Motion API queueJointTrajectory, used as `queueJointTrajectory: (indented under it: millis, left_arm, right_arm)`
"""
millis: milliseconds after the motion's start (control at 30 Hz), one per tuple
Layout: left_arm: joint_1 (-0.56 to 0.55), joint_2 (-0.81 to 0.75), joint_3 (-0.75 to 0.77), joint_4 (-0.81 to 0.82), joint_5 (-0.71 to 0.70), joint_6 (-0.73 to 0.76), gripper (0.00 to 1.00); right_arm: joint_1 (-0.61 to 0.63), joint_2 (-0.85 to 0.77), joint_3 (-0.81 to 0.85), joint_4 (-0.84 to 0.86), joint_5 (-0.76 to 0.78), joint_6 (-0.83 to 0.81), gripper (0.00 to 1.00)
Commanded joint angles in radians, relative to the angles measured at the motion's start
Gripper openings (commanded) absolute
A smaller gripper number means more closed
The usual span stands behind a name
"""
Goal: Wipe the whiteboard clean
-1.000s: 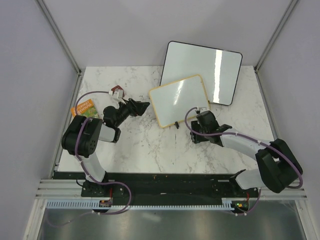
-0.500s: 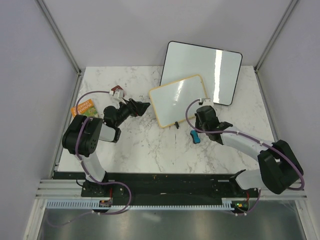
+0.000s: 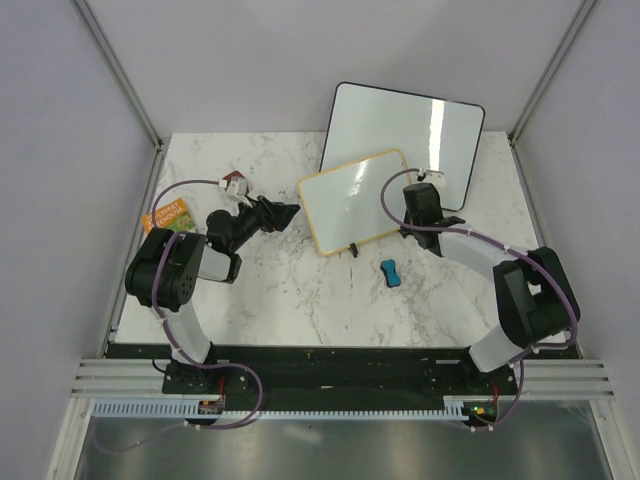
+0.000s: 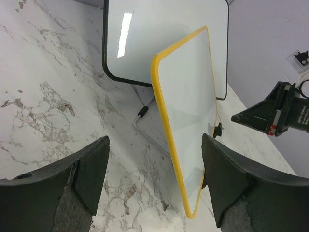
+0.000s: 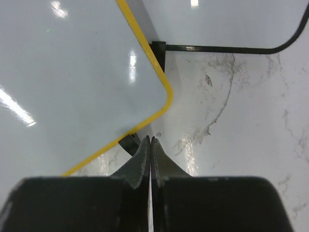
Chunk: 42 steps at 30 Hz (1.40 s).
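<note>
The whiteboard (image 3: 357, 200) with the yellow frame stands tilted at the middle of the marble table, and its face is blank. In the left wrist view the whiteboard (image 4: 188, 106) shows edge-on, its near corner between the fingers of my open left gripper (image 4: 154, 193) without touching them. From above, the left gripper (image 3: 285, 213) sits just left of the board. My right gripper (image 3: 416, 212) is shut on nothing beside the board's right lower corner. Its closed tips (image 5: 150, 141) lie near that corner of the whiteboard (image 5: 72, 63) and one black foot (image 5: 129, 143). A blue eraser (image 3: 390, 272) lies loose on the table.
A larger black-framed board (image 3: 405, 140) leans behind the whiteboard, also seen as the black-framed board (image 4: 164, 34) and the black-framed board (image 5: 217, 19). An orange packet (image 3: 170, 217) and a small red-and-white object (image 3: 235, 184) lie at the left. Walls close in the table.
My right gripper let go of the blue eraser, shut, and moved away from me to the whiteboard's right corner. The eraser stays on the table. The left arm has not moved.
</note>
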Motion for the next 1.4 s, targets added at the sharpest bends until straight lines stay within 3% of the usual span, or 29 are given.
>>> queueJointTrajectory:
  millis: [0, 400, 767, 967, 1367]
  left_arm:
    - [0.011, 0.006, 0.020, 0.130, 0.022, 0.008, 0.83]
    - [0.018, 0.012, 0.020, 0.139, 0.028, 0.001, 0.82]
    - [0.019, 0.015, 0.019, 0.144, 0.031, 0.000, 0.82]
    - [0.019, 0.012, 0.014, 0.145, 0.028, 0.000, 0.82]
    - [0.022, 0.014, 0.019, 0.148, 0.030, 0.000, 0.83]
  right_arm:
    - [-0.014, 0.099, 0.062, 0.044, -0.007, -0.009, 0.00]
    - [-0.044, 0.151, 0.091, 0.064, -0.042, -0.015, 0.00]
    - [-0.041, 0.196, 0.088, 0.107, -0.217, 0.022, 0.00]
    - [-0.017, 0.153, 0.044, 0.121, -0.308, 0.056, 0.00]
    - [0.042, 0.033, -0.042, 0.091, -0.287, 0.105, 0.00]
